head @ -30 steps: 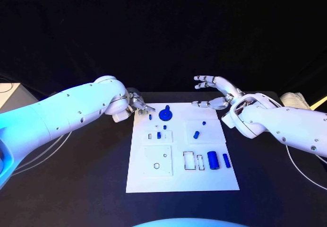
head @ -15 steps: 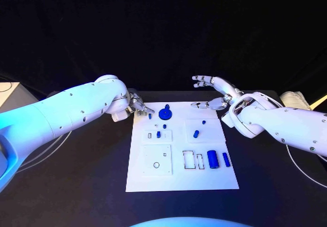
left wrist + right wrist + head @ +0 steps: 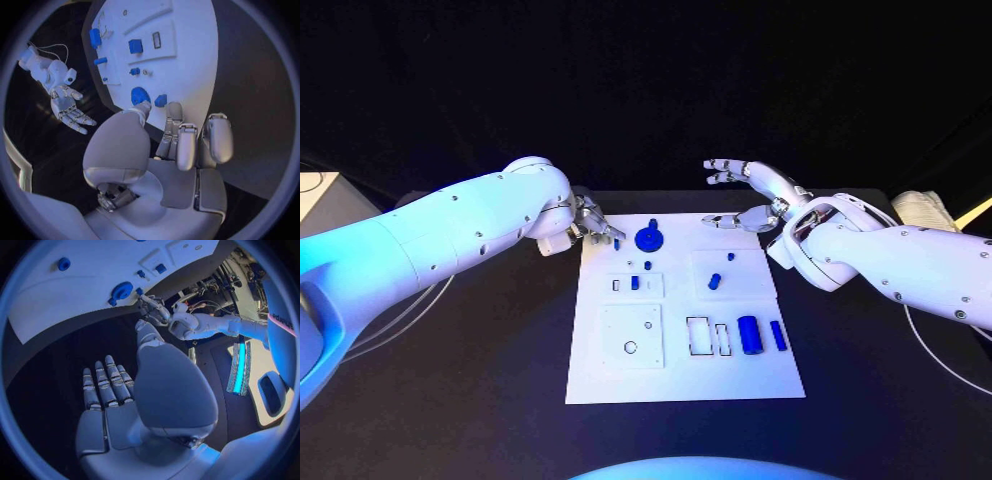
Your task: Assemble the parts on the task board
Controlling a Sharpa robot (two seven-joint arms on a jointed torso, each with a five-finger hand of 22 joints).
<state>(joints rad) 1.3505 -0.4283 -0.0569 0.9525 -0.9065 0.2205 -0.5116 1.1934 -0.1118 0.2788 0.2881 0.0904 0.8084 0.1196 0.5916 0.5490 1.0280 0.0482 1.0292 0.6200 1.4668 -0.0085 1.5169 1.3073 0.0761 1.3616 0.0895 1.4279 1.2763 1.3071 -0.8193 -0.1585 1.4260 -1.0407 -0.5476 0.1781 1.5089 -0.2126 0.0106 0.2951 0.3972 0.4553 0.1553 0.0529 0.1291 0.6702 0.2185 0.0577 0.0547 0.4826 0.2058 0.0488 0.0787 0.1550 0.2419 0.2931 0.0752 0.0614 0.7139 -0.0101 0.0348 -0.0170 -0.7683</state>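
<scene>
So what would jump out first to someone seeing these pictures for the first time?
Probably the white board in the middle of the black table, dotted with small blue pieces, the round blue disc near its far edge standing out most. Next, the two white arms reaching in from either side: the left robot hand sits at the board's far left corner beside the disc, while the right robot hand hangs open past the far right corner, holding nothing.

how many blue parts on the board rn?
8: peg and disc at far edge, four small pieces mid-board, two cylinders nearest the robot. Left hand may hide more.
</scene>
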